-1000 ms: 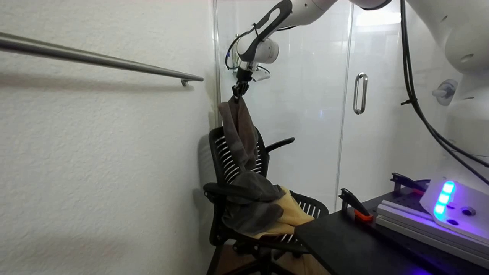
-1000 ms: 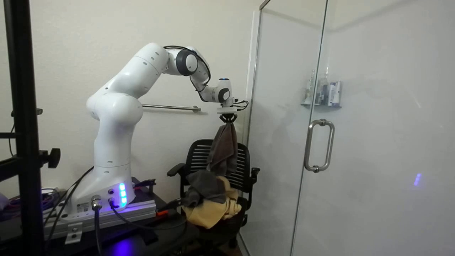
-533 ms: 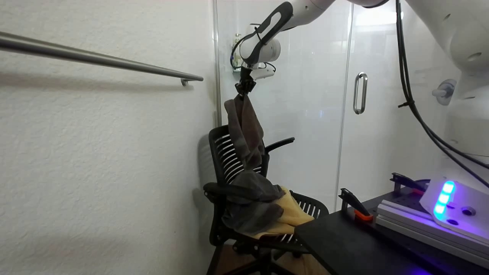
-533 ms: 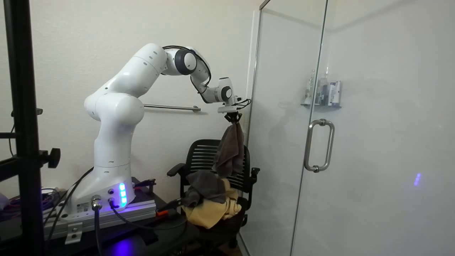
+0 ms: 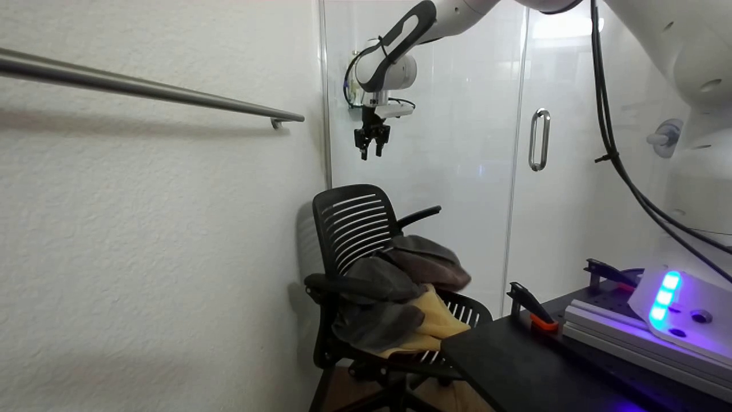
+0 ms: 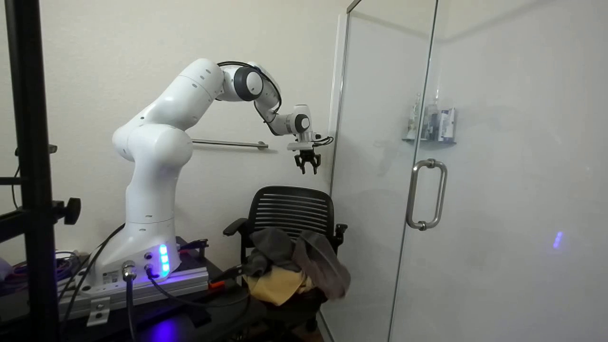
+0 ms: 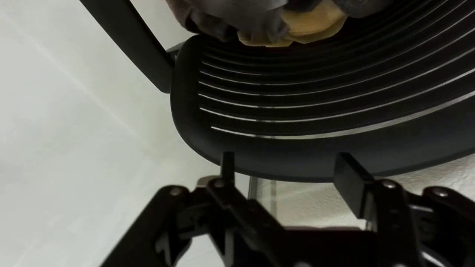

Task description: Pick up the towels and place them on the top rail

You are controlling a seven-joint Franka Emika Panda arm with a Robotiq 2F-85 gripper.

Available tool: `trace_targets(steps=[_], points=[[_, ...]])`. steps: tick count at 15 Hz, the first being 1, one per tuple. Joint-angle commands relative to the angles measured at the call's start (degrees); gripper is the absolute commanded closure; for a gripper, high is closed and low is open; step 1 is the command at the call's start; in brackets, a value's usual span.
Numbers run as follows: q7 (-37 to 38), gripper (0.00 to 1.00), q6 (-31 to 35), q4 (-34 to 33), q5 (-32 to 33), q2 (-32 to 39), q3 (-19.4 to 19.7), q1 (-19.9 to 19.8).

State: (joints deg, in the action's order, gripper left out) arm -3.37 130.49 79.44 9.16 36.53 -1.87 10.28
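Note:
My gripper (image 5: pixel 372 153) hangs above the chair's backrest, its fingers apart and nothing between them; the wrist view shows the same bare gap at the gripper (image 7: pixel 285 163). Below lie towels in a heap on the seat. A brown-grey towel (image 6: pixel 324 266), slightly blurred, is still falling on the side by the glass. Next to it is a dark grey towel (image 6: pixel 275 244), and a yellow towel (image 5: pixel 437 317) lies partly covered underneath. Both exterior views show the metal rail (image 5: pixel 143 86) on the wall, bare, at about the gripper's height. Only this single rail is visible.
The black chair (image 5: pixel 357 220) has armrests on both sides and stands close to the wall. Glass shower panels with a door handle (image 6: pixel 427 194) rise beside it. A black table (image 5: pixel 514 355) with clamps (image 5: pixel 532 309) carries the robot's base.
The gripper held the brown-grey towel up and swung slightly away from the wall. Now its fingers have opened, and the towel is dropping onto the heap on the chair.

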Motion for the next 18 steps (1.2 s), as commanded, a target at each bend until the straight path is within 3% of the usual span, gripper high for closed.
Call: trace_targets(steps=[1, 2, 7, 12, 18], points=[[0.37, 0.22, -0.64, -0.33, 0.27, 0.05, -0.34, -0.19], [0.73, 0.03, -2.25, -0.01, -1.00, -0.22, -0.84, -0.54], [6.21, 0.00, -3.51, 5.38, -3.30, -3.20, -0.81, -0.58], [3.23, 0.00, -1.65, 15.17, -12.35, -9.18, -4.56, -3.50], [-2.23, 0.00, -4.24, 23.17, -21.49, -12.86, -6.41, -6.85]])
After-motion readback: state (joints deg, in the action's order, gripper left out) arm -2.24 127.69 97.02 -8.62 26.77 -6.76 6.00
